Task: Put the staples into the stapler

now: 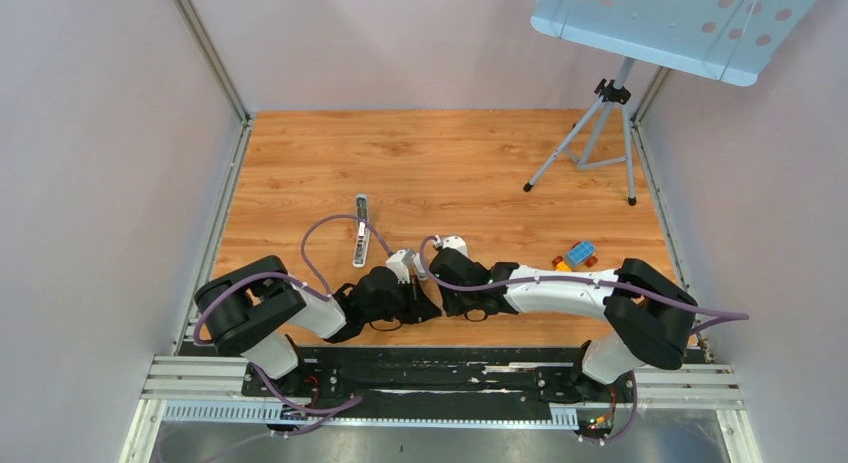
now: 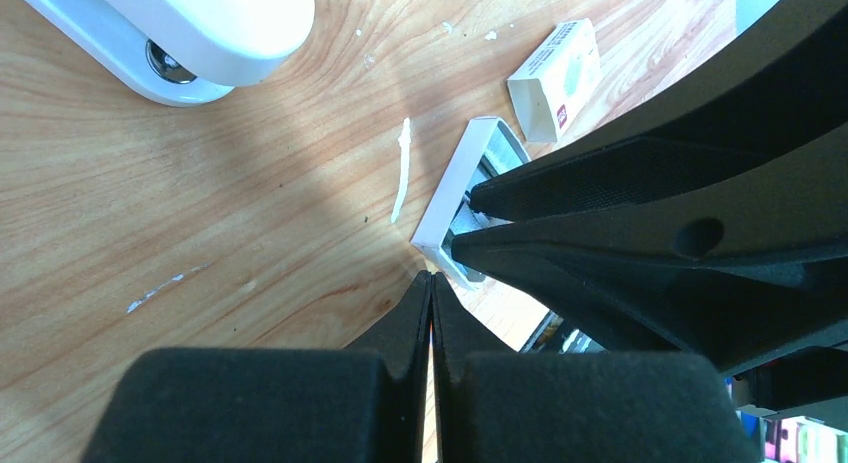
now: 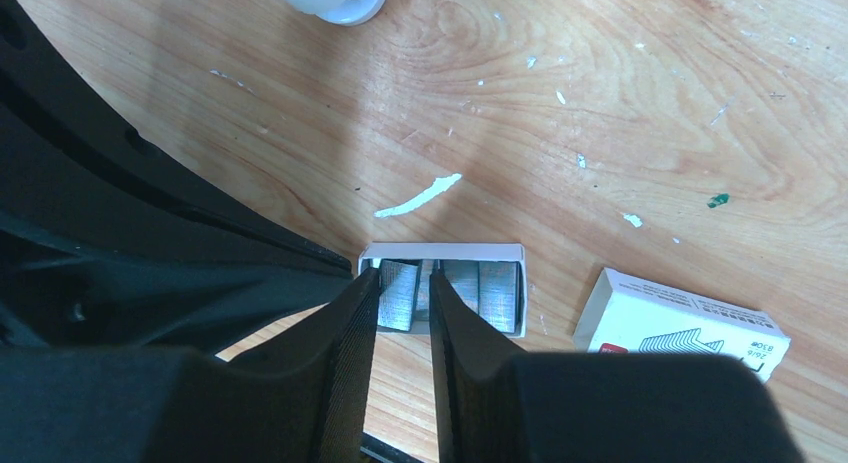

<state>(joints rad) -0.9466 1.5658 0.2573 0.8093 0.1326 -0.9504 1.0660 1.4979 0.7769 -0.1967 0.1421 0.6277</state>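
The stapler (image 1: 360, 230) lies slim and white-and-silver on the wood floor, up and left of both grippers. The staples (image 3: 399, 295) are grey ribbed blocks in a small open white tray (image 3: 441, 250). My right gripper (image 3: 403, 278) is narrowly open, its tips in the tray on either side of one staple block, with a small gap at the right finger. My left gripper (image 2: 430, 278) is shut and empty, just short of the tray (image 2: 452, 183). In the top view both grippers (image 1: 428, 305) (image 1: 447, 295) meet tip to tip and hide the tray.
A small white box with a red mark (image 3: 682, 326) lies right of the tray; it also shows in the left wrist view (image 2: 557, 78). Coloured blocks (image 1: 576, 255) sit by the right arm. A tripod (image 1: 598, 133) stands far right. Walls close both sides.
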